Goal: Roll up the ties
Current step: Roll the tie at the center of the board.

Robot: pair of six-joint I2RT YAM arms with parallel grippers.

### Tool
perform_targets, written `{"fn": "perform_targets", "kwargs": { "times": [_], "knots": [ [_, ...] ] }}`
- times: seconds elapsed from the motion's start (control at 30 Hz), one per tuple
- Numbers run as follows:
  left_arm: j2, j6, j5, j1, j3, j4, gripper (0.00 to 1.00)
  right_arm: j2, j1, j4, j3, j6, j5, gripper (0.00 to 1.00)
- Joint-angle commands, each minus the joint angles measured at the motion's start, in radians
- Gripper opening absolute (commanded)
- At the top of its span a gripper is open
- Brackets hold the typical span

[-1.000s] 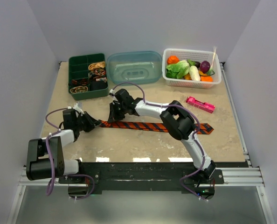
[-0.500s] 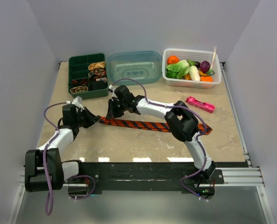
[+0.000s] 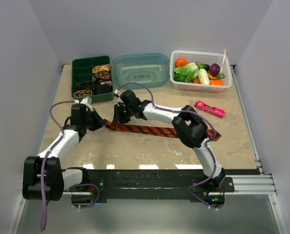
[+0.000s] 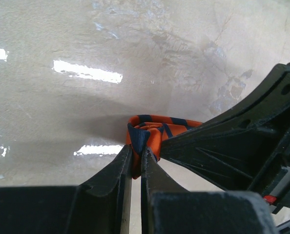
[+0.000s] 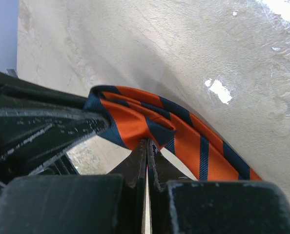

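The orange tie (image 3: 159, 130) with dark diagonal stripes lies across the table's middle, its left end folded over. My left gripper (image 3: 101, 123) is shut on that folded end; the left wrist view shows the fold (image 4: 147, 131) pinched between the fingertips (image 4: 128, 158). My right gripper (image 3: 119, 120) is just right of it, shut on the tie's edge (image 5: 150, 127) at its tips (image 5: 146, 145). The two grippers are nearly touching. Small rolled ties (image 3: 102, 71) sit in a green compartment box (image 3: 81, 66).
A clear blue container (image 3: 140, 69) stands behind the grippers. A white basket (image 3: 201, 86) of toy vegetables is at the back right. A pink flat gadget (image 3: 209, 109) lies behind the tie's right end. The right arm stretches over the tie.
My left gripper has moved away from the near edge and up, carrying the tie's left end with it. The tie now slants slightly.
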Motion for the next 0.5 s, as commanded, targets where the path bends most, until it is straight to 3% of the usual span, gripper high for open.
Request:
{"fn": "perform_targets", "kwargs": {
  "times": [0.0,0.47],
  "knots": [
    [-0.018,0.014,-0.041,-0.038,0.046,-0.009,0.0,0.013,0.007,0.015,0.011,-0.006,0.015,0.0],
    [-0.015,-0.008,-0.008,-0.086,0.091,-0.005,0.0,0.048,0.012,0.064,0.008,0.029,-0.002,0.0]
  ]
}}
